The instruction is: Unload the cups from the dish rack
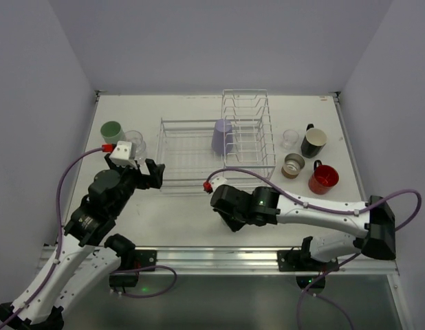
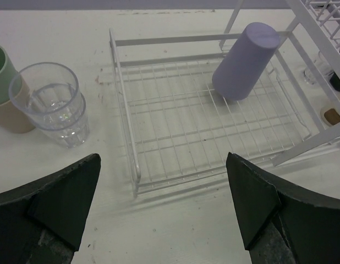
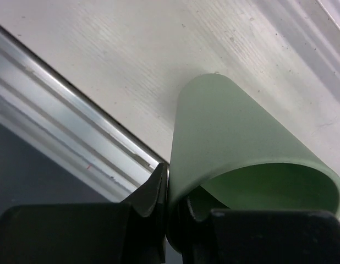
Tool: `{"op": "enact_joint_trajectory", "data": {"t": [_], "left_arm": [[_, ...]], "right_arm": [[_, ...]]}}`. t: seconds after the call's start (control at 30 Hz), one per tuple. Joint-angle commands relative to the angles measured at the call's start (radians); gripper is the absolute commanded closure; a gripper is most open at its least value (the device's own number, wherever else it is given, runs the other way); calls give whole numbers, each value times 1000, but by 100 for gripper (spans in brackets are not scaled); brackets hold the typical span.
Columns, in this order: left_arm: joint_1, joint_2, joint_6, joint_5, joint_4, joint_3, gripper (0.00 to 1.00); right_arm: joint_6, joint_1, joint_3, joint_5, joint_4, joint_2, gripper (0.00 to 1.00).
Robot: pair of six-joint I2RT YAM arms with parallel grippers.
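White table carries the dish rack; left gripper stands wide, right gripper pinches a pale green tumbler.

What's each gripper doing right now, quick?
Left gripper: open, holding nothing.
Right gripper: closed on the rim of a pale green cup.

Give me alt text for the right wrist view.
The right gripper is shut on the rim of a pale green cup, pinching its wall, its mouth toward the camera. Behind it are the white table and its metal edge rail.
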Motion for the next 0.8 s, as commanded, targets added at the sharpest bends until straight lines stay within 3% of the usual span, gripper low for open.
{"op": "enact_joint_trajectory", "data": {"t": [0.0, 0.2, 0.3, 0.4, 0.43, 0.47, 0.77], "left_arm": [[6, -13, 37, -4, 11, -6, 0], [9, -16, 44, 31, 18, -11, 0], [9, -12, 44, 37, 19, -11, 0], [12, -10, 46, 42, 21, -11, 0], [12, -9, 44, 43, 22, -11, 0], [15, -9, 46, 48, 24, -11, 0], [21, 28, 24, 138, 73, -3, 0]], "right_arm": [[-43, 13, 63, 105, -35, 72, 100], [-61, 13, 79, 136, -1, 173, 98], [-67, 14, 84, 139, 2, 198, 92], [-75, 20, 90, 137, 5, 209, 78], [-75, 26, 93, 142, 2, 210, 67], [-77, 30, 102, 145, -1, 209, 62], [-74, 56, 167, 154, -1, 82, 31]]}}
